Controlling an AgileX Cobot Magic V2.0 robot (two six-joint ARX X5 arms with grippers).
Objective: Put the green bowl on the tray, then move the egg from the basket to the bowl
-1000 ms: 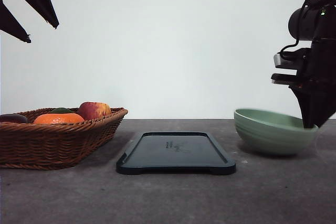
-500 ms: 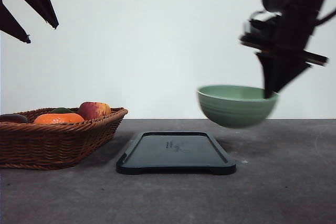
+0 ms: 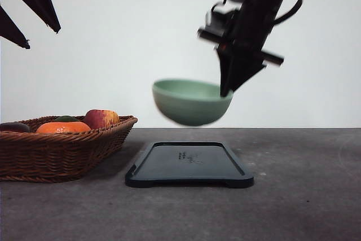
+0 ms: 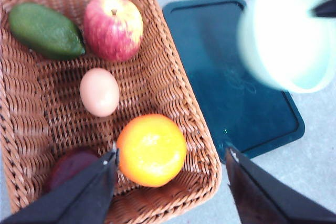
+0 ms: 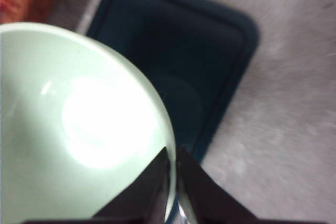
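Left gripper (image 4: pixel 170 169) raised high at the far left above the basket (image 3: pixel 73 150), jaws spread apart, nothing between them. The basket sits on the left of the grey surface (image 3: pixel 299 207). In the left wrist view it holds an avocado (image 4: pixel 44 30), a red apple (image 4: pixel 113 27), an egg (image 4: pixel 99 92) in the middle, an orange (image 4: pixel 151 149) and a dark purple item (image 4: pixel 71 166), partly hidden behind a finger. The egg is apart from the other produce, between the apple and the orange. Black tray (image 3: pixel 189 165) flat on the surface, just right of the basket, nothing on it. Green bowl (image 3: pixel 189 103) in the air above the tray, not touching it, blurred. Right gripper (image 3: pixel 225 91) comes down from the upper right, jaws clamped on the bowl's right rim; right wrist view shows one finger inside and one outside the rim (image 5: pixel 169 129). Bowl looks empty, interior glare.
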